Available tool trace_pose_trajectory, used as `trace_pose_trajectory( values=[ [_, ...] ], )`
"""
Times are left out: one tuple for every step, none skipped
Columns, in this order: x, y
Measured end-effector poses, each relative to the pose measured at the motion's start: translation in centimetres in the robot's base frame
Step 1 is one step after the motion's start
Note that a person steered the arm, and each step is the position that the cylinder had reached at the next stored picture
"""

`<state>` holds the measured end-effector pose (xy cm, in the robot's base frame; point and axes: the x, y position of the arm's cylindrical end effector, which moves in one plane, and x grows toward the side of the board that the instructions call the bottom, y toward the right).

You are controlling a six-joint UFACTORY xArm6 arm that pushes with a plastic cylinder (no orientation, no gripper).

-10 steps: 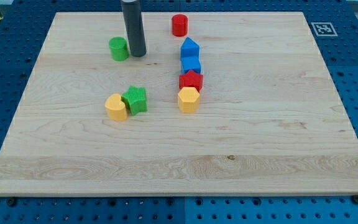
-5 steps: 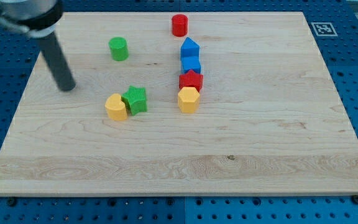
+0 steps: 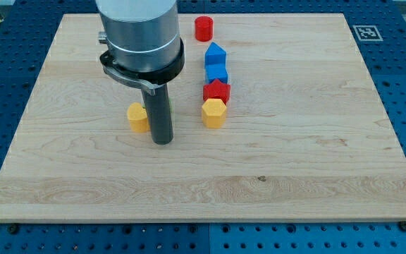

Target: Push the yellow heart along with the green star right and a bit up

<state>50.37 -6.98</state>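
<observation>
The yellow heart [image 3: 137, 117] lies on the wooden board [image 3: 294, 141] left of the middle, partly covered by my rod. My tip [image 3: 162, 141] rests on the board just right of and slightly below the heart. The green star does not show; the rod and the arm's body stand over the place where it lay, so I cannot tell where it is.
A column of blocks stands right of the rod: a red cylinder [image 3: 203, 28] at the view's top, a blue house-shaped block [image 3: 216, 54], a blue cube [image 3: 217, 72], a red star [image 3: 216, 89] and a yellow hexagon [image 3: 213, 112]. The green cylinder is hidden behind the arm's body.
My rod has swung from the board's left side to just right of the yellow heart. The heart sits slightly further right. The green star and green cylinder are now covered.
</observation>
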Motion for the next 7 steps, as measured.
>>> trace_pose_trajectory(
  values=[
    [0.0, -1.8],
    [-0.1, -1.8],
    [-0.1, -1.8],
    [-1.1, -1.8],
    [-3.0, -1.8],
    [-4.3, -1.8],
    [-4.6, -1.8]
  ],
)
